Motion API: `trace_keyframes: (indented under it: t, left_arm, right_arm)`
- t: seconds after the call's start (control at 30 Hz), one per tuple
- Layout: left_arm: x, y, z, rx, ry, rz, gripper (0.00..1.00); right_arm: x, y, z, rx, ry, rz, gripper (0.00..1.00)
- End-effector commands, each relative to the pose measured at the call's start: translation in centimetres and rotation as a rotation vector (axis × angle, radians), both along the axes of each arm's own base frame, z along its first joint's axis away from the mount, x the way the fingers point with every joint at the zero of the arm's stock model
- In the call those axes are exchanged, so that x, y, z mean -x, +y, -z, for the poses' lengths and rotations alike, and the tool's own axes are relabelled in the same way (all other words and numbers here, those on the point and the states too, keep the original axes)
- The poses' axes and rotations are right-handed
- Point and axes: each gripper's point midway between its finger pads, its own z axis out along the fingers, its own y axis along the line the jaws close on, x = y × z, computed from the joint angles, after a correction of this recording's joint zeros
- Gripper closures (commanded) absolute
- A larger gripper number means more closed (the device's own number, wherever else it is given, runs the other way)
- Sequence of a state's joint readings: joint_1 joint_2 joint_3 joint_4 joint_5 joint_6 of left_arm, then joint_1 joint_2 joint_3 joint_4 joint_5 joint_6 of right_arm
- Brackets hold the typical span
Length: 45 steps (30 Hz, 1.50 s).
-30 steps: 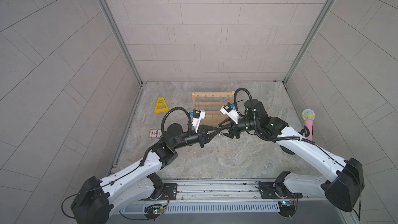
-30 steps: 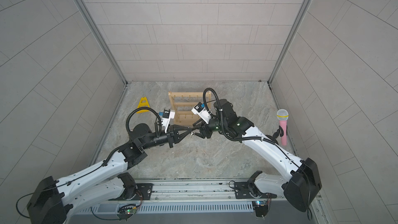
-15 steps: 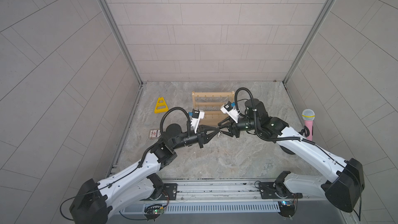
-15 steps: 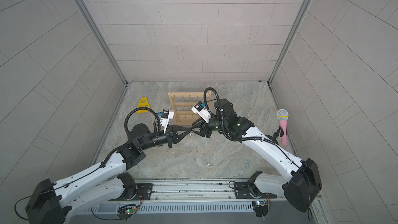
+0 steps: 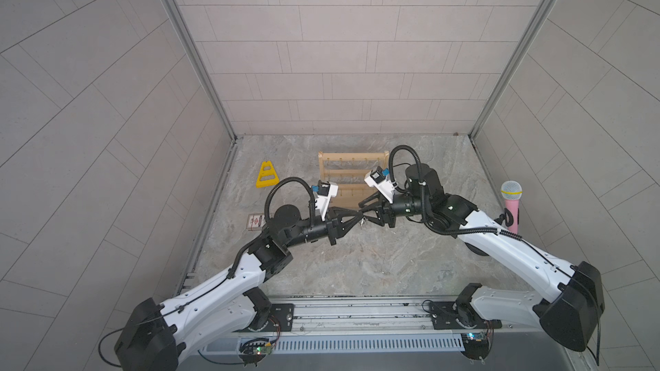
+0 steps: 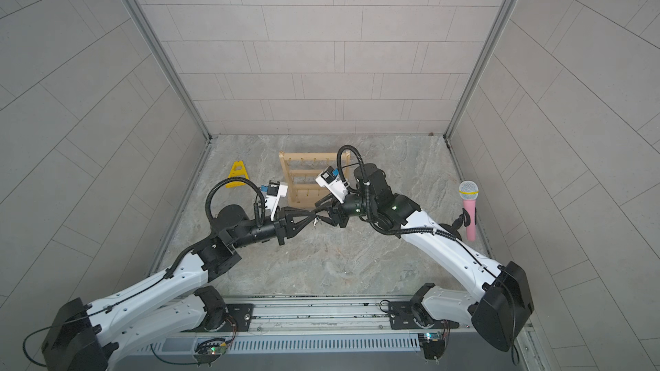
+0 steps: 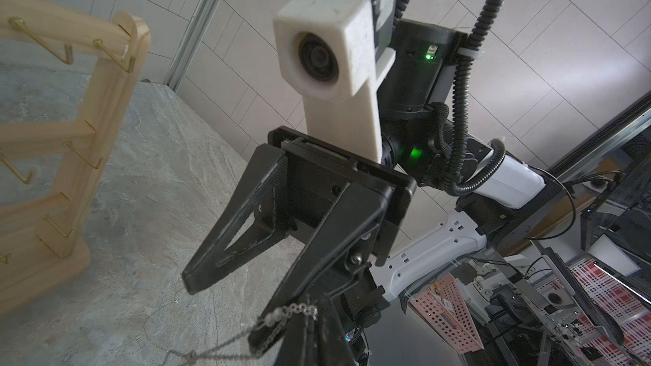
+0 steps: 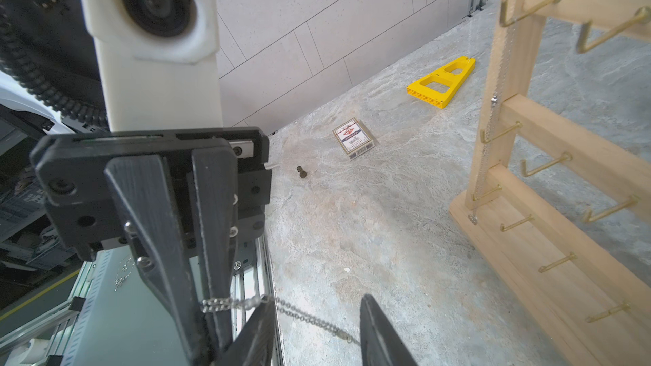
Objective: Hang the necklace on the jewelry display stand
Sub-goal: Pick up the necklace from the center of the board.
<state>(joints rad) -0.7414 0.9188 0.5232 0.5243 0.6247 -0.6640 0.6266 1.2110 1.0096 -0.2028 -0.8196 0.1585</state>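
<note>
My left gripper (image 5: pixel 358 214) (image 7: pixel 311 332) is shut on the necklace (image 7: pixel 292 310), a thin silver chain with a small bead. The chain (image 8: pixel 229 302) lies across its tips (image 8: pixel 208 325), and one end runs slack between the open jaws of my right gripper (image 8: pixel 317 332) (image 5: pixel 365 212). The two grippers meet tip to tip just above the floor, in front of the jewelry display stand (image 5: pixel 351 173) (image 6: pixel 307 173). A short bit of chain (image 6: pixel 316 223) dangles under them. The stand's brass hooks (image 8: pixel 528 12) are close to the right gripper.
Another thin chain (image 8: pixel 493 107) hangs down the stand's left upright. A yellow triangular frame (image 5: pixel 267 174), a card box (image 5: pixel 255 222) and a small dark piece (image 8: pixel 301 172) lie to the left. A pink microphone (image 5: pixel 511 205) stands by the right wall.
The right gripper's jaws have narrowed a little around the left gripper's tip. Both arms stay almost where they were, and the left gripper keeps its hold on the chain.
</note>
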Motion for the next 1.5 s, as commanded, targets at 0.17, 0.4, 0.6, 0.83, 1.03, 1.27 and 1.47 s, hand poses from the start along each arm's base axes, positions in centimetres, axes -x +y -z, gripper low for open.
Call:
trace_keyframes:
  t: [0.17,0.4,0.6,0.83,1.03,1.27,1.47]
  left_arm:
    - [-0.12,0.64,-3.11,0.060,-0.060,-0.020,0.92]
    - [-0.14,0.69,-3.17,0.064,-0.055,-0.022,0.92]
    - [-0.17,0.59,-3.16,0.063,-0.053,-0.017,0.92]
    - [-0.31,0.67,-2.94,0.058,-0.049,-0.025,0.92]
    - [-0.36,0.70,-2.89,0.057,-0.048,-0.028,0.92]
    - [-0.39,0.73,-2.73,0.054,-0.044,-0.030,0.92]
    - [-0.38,0.74,-2.61,0.051,-0.041,-0.030,0.92]
  right_arm:
    - [0.29,0.44,0.27,-0.025,-0.011,-0.013,0.56]
    - [0.21,0.71,0.26,-0.043,-0.014,-0.006,0.52]
    - [0.06,0.94,0.35,-0.053,-0.014,-0.004,0.53]
    - [0.15,0.63,0.47,-0.040,-0.019,0.003,0.53]
    - [0.41,0.34,0.29,-0.034,-0.031,0.003,0.53]
    - [0.37,0.23,0.42,-0.024,-0.028,0.007,0.57]
    - [0.29,0.27,0.06,-0.028,-0.035,0.009,0.58]
